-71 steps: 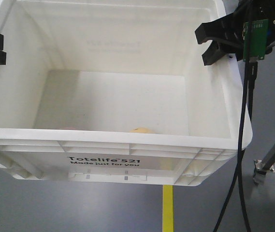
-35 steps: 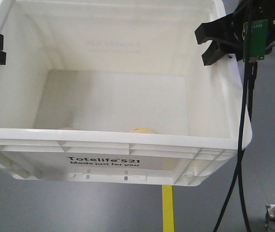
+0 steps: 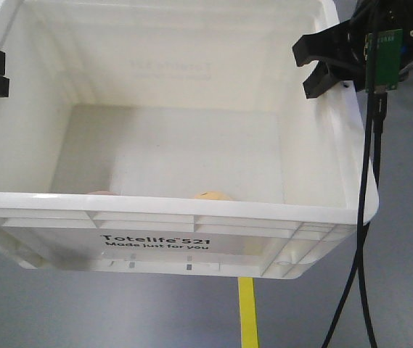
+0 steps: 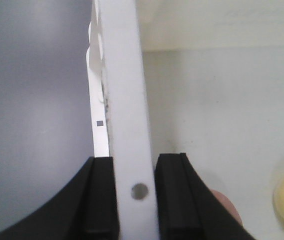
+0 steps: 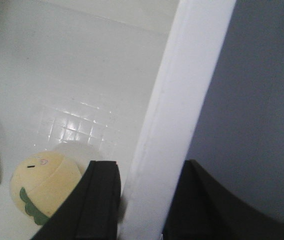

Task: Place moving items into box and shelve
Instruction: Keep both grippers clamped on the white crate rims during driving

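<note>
Okay, nearest to me the box [image 3: 155, 243] is showing its printed front wall, with grey floor [image 3: 83, 312] and a yellow tape line [image 3: 248, 312] below it. Just behind that front rim both moving items are lying on the box bottom: the yellow lump [image 3: 213, 196] and the pinkish lump [image 3: 101, 193], apart from each other, only their tops peeking over.

Further in, I'm holding the side walls. The left gripper [image 4: 137, 200] is clamping the left rim, one finger inside, one outside, both pressing the wall. The right gripper [image 5: 146, 210] is pinching the right rim the same way, with the yellow lump showing down by its inner finger. The far wall is bare.

Handling call: the box is looking stiff and bulky, probably light with so little inside. The plastic is smooth, so I'm expecting slip under a thin pinch. The ribbed rim is the place to be gripping, both sides at once, kept level. The lumps are sitting loose and round, likely soft, so I'm guessing they'll be rolling on any tilt.
</note>
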Available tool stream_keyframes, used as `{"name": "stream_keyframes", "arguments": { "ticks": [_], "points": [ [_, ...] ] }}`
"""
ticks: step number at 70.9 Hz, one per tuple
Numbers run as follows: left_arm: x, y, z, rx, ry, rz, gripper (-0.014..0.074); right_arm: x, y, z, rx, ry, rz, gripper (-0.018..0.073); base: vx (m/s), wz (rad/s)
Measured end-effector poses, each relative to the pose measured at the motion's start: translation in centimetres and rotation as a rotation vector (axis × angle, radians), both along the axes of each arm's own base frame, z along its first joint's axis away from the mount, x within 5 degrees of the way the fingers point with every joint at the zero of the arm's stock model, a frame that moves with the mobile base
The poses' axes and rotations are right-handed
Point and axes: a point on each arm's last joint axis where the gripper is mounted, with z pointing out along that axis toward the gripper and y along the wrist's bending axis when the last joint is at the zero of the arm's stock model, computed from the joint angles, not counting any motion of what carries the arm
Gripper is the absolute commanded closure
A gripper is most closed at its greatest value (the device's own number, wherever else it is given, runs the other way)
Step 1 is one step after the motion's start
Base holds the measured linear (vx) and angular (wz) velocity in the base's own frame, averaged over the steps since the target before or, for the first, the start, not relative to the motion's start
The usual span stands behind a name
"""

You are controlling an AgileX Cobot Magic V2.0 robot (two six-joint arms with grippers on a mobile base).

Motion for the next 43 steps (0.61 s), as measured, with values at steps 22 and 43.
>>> {"name": "stream_keyframes", "arguments": {
  "ticks": [22, 43],
  "points": [
    [0.00, 0.00, 0.00, 0.000, 0.000, 0.000, 0.0601, 0.00, 0.01, 0.00, 0.001, 0.000, 0.000, 0.0562, 0.52, -0.11],
    [0.00, 0.01, 0.00, 0.001, 0.000, 0.000, 0.0601, -0.01, 0.02, 0.00, 0.002, 0.001, 0.000, 0.0562, 0.49, -0.17]
  ]
}}
